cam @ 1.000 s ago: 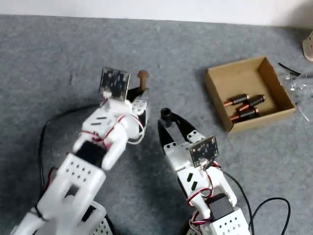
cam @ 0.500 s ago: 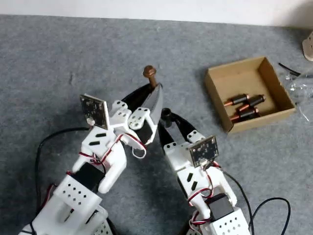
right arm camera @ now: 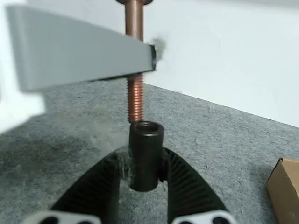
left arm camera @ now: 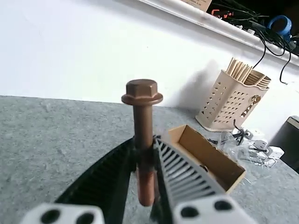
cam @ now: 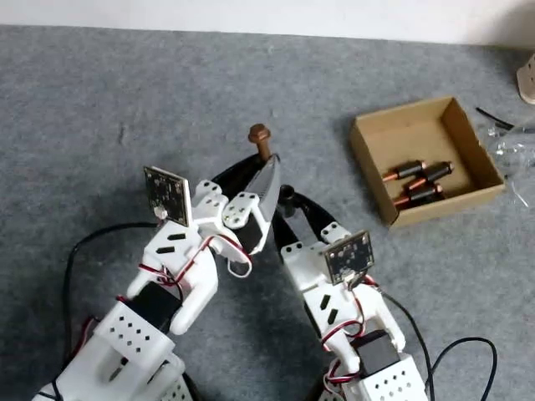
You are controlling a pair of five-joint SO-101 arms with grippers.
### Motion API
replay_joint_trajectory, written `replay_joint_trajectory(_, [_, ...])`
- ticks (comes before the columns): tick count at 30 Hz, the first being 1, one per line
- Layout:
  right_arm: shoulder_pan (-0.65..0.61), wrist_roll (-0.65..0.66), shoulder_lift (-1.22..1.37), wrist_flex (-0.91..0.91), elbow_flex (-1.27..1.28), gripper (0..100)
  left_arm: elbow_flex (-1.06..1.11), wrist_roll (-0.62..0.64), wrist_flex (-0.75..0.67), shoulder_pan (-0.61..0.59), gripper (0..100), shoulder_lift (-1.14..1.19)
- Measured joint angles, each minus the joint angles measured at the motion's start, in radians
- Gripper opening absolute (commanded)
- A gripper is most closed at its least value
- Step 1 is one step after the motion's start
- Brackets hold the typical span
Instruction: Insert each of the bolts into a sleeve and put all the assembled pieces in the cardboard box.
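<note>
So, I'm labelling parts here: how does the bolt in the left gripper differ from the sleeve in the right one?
The bolt is copper-brown; the sleeve is black. The bolt is long and thin with a hex head and threads; the sleeve is a short, thicker hollow tube. The bolt sits higher, its tip just over the sleeve's open top. Both stand upright, each clamped: bolt in the left gripper, sleeve in the right gripper.

a grey felt-like surface [cam: 92,92] runs to a white wall [left arm camera: 65,42]; by the wall stands a beige perforated plastic holder [left arm camera: 229,102] of wooden sticks [left arm camera: 243,70].
</note>
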Motion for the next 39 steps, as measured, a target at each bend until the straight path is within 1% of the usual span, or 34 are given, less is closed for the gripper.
replay_joint_trajectory(19, [0.002,-0.002,-0.002,0.025,0.000,0.5,-0.002,0.000,0.000,0.017,1,0.000])
replay_joint_trajectory(26, [-0.005,-0.002,0.000,0.025,0.000,0.5,-0.052,0.003,0.000,0.046,1,0.000])
replay_joint_trajectory(39, [-0.005,-0.002,0.000,0.025,0.000,0.5,-0.054,0.006,0.006,0.044,1,0.000])
